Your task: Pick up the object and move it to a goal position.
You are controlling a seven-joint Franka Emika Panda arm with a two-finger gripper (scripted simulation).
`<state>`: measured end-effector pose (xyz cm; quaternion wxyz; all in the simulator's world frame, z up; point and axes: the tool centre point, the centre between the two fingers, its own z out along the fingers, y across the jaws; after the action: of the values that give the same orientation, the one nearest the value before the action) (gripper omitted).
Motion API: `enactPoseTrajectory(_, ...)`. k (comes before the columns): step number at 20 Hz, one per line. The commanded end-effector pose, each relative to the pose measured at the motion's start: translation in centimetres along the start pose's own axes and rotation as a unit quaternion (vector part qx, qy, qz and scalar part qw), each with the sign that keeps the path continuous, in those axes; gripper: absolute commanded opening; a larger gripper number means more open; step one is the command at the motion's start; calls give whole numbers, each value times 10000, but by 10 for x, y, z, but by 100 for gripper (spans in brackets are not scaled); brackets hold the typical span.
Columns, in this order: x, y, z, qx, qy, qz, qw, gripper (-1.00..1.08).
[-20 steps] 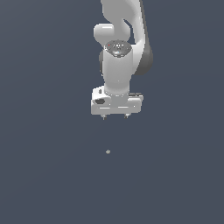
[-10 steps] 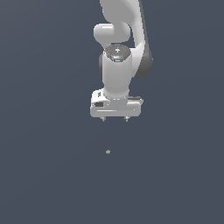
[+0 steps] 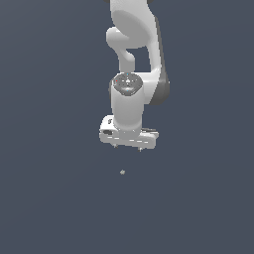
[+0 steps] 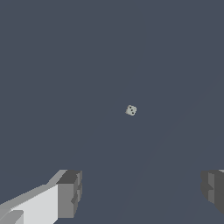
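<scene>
— Below your gripper (image 3: 128, 147), what do you see?
— One flat, dark slate floor (image 3: 49, 198), the same on every side, no edge or wall showing. Your fingers (image 4: 70, 192) are spread wide, holding nothing.
— And the object (image 3: 122, 172)?
— It lies on the floor beneath the gripper, well apart from the tips, open floor all round it.

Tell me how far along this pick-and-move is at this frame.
Nothing looks completed yet. The die-like object lies alone on the dark floor, ungrasped. The hand hangs above it with fingers spread wide and nothing between them. Left: descend, close on the object, lift, and carry it to the goal, which no view shows.
</scene>
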<state>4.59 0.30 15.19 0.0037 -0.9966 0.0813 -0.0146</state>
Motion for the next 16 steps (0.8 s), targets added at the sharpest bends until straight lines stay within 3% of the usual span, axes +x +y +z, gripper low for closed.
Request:
enactPoseTrajectory(1,11,3,16,-3,-30,348,9994,100)
enactPoseTrajectory(8,36,10,60,-34,-94,1241,9922,100)
enactPoseTrajectory(16,49,15,89,-68,-126,1778,9840,100)
